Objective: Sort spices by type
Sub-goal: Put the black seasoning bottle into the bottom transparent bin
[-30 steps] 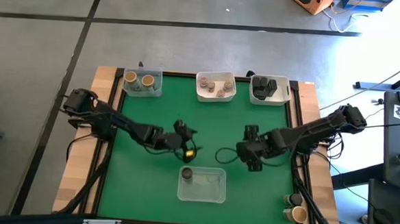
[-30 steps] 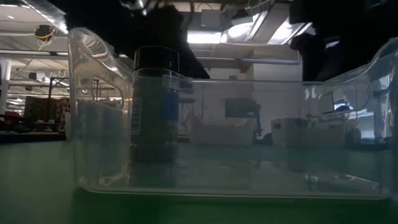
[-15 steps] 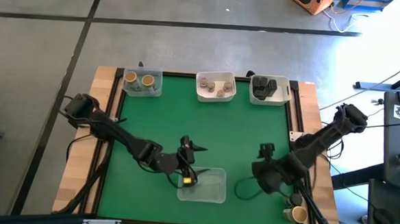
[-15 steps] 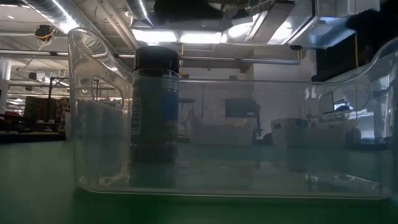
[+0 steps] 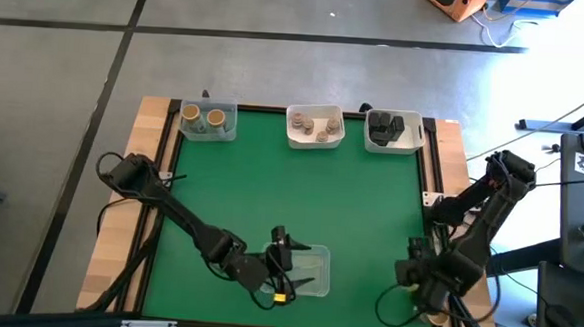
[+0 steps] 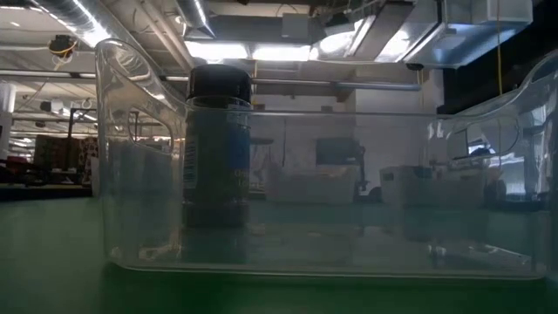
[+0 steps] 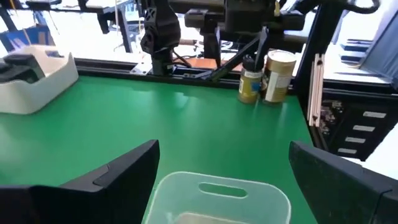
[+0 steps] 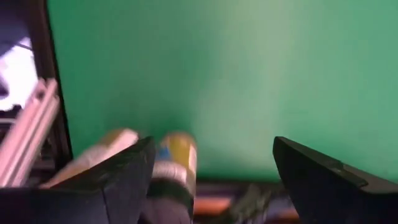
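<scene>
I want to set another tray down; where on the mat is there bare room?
The green mat is bare across its middle, between the three far-edge trays and the near clear tray. Crowded spots: that near tray, under the left gripper, and the near right corner, where the right gripper hovers by jars.

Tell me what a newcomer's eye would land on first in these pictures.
The clear tray fills the low view at the table's near edge, with one black-capped spice jar upright inside it. Above it the open left gripper hovers. The open right gripper hangs over a black-capped jar and a larger tan-topped one at the near right corner.
</scene>
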